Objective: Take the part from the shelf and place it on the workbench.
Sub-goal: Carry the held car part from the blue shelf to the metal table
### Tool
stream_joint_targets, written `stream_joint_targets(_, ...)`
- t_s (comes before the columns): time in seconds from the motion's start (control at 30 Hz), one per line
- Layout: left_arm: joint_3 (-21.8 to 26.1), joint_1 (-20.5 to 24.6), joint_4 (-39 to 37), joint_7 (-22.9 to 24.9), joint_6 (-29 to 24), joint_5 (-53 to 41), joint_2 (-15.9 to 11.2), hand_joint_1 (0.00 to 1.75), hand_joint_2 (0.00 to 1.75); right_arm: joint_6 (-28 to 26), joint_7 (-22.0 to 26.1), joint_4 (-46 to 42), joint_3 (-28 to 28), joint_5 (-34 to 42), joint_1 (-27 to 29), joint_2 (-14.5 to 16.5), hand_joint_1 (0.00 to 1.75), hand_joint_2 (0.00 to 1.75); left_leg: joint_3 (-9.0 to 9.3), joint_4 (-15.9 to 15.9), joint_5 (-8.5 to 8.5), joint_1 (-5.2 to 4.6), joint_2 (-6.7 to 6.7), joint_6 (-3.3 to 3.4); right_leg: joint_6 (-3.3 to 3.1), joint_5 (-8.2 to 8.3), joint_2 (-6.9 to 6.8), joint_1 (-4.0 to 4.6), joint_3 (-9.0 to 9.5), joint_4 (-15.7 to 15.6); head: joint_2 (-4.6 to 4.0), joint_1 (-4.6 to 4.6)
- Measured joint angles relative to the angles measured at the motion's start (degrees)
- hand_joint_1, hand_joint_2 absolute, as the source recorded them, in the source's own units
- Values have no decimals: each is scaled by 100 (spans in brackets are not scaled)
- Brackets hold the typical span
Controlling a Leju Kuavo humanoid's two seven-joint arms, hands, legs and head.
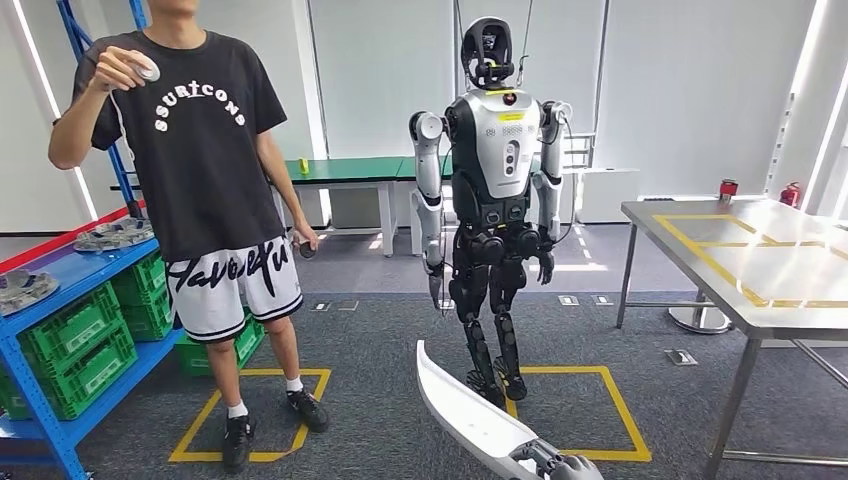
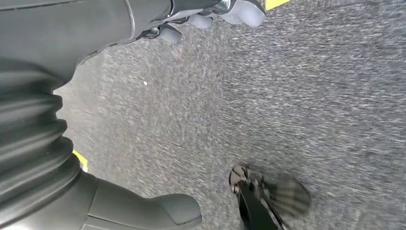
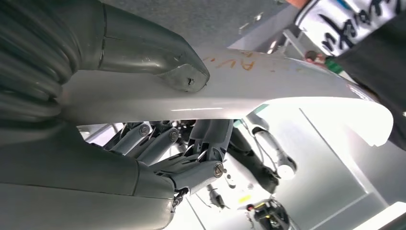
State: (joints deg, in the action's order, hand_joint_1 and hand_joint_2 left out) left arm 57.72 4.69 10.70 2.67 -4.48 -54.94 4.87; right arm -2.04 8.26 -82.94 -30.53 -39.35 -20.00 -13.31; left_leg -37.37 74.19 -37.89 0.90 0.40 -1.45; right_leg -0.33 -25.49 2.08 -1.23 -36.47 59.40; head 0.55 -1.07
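R hand [image 1: 560,466] grips long white part [image 1: 470,410] at one end; L hand [image 2: 119,211] fingers unclear, can't tell. Risk: part swings, clips person [image 1: 200,170] or bench [image 1: 760,260] edge while turning.

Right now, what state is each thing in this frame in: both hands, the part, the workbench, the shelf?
right hand: grips the white part, thumb on top, fingers beneath.
white part: held, off the shelf, not yet on the workbench.
left hand: hangs over the grey carpet; whether it holds anything cannot be told.
workbench: bare steel top with yellow tape lines.
blue shelf: round metal parts on top, green crates below.
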Motion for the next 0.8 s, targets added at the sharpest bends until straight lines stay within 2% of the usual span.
stream_joint_targets(0.03,1,-16,-1,26,-8,-13,1,0,175,2,11,34,-19,15,-2,8,175,175,-59,44,80,-15,-20,36,-3,1,80,17,3,0,0,3)
stream_joint_targets(0.07,2,-26,-1,71,-18,-23,2,0,175,3,27,63,-31,38,-7,11,175,175,-22,-120,258,-32,-51,83,-4,2,158,32,8,0,0,4)
stream_joint_targets(0.1,3,-30,-2,140,-32,-26,3,0,175,3,45,86,-35,67,-15,15,175,175,99,-457,499,-53,-137,139,-4,5,232,41,14,0,0,5)
stream_joint_targets(0.13,7,-32,-2,212,-47,-27,-1,0,175,2,64,106,-37,98,-25,23,175,175,243,-831,698,-69,-294,196,1,9,300,47,17,0,0,5)
stream_joint_targets(0.17,13,-33,-3,262,-59,-27,-4,0,175,1,73,123,-39,122,-34,34,175,175,370,-1150,824,-78,-437,233,14,17,370,50,13,1,0,4)
stream_joint_targets(0.2,21,-37,-4,288,-66,-27,-8,0,175,-5,76,135,-41,139,-37,46,175,175,457,-1356,884,-85,-548,245,37,31,435,44,0,0,0,4)
stream_joint_targets(0.23,30,-41,-5,282,-65,-31,-11,0,175,-13,75,143,-43,151,-33,57,175,175,497,-1439,877,-90,-584,240,69,51,502,35,-18,-8,0,5)
stream_joint_targets(0.3,39,-46,-7,255,-50,-69,-6,0,175,-32,47,148,-48,162,2,63,175,175,538,-1503,906,-85,-453,225,141,90,611,17,-53,-27,0,8)
stream_joint_targets(0.33,40,-46,-6,244,-38,-101,-2,0,175,-40,21,147,-50,169,30,61,175,175,556,-1538,929,-76,-378,242,165,64,536,30,-84,9,0,4)
stream_joint_targets(0.37,40,-47,-5,235,-27,-132,2,0,175,-46,-8,146,-54,175,57,57,175,175,571,-1574,954,-63,-298,264,183,-23,387,48,-154,139,0,-2)
stream_joint_targets(0.43,39,-61,-4,201,-15,-183,4,0,175,-63,-50,144,-65,191,111,54,175,175,579,-1602,970,-66,-131,306,211,-358,6,76,-436,734,0,-13)
stream_joint_targets(0.47,37,-73,-4,183,-12,-203,3,0,175,-73,-60,144,-72,195,146,55,175,175,575,-1598,966,-73,-41,319,230,-529,-86,70,-608,1108,0,-16)
stream_joint_targets(0.5,36,-83,-4,165,-10,-223,1,0,175,-84,-68,144,-78,195,191,55,175,175,573,-1592,958,-78,52,326,248,-627,-129,60,-733,1396,0,-17)
stream_joint_targets(0.53,34,-89,-4,151,-10,-238,-1,0,175,-95,-73,145,-83,181,236,55,175,175,574,-1586,949,-79,144,326,263,-623,-155,48,-763,1496,0,-18)
stream_joint_targets(0.57,34,-89,-4,143,-11,-245,-2,0,175,-102,-75,146,-87,157,272,55,175,175,574,-1575,938,-78,232,319,275,-524,-189,37,-676,1368,0,-19)
stream_joint_targets(0.6,35,-86,-4,135,-13,-249,-2,0,175,-105,-76,146,-92,130,294,57,175,175,576,-1558,921,-76,316,306,281,-363,-259,28,-480,1037,0,-20)
stream_joint_targets(0.67,36,-79,-2,129,-16,-249,-3,0,175,-107,-80,145,-102,77,303,75,175,175,575,-1505,868,-93,458,259,254,-130,-541,35,-56,284,0,-20)
stream_joint_targets(0.7,35,-76,0,125,-16,-251,-4,0,175,-105,-87,144,-107,61,304,91,175,175,577,-1484,842,-106,515,230,223,-84,-634,48,66,74,0,-17)
stream_joint_targets(0.73,34,-72,2,122,-16,-254,-5,0,175,-105,-93,144,-110,46,305,105,175,175,591,-1477,826,-120,574,197,186,-81,-674,63,107,-2,0,-13)
stream_joint_targets(0.8,31,-63,3,109,-16,-258,-1,0,175,-104,-103,147,-114,27,309,119,175,175,624,-1487,806,-124,676,134,110,-48,-541,73,105,-9,0,-5)
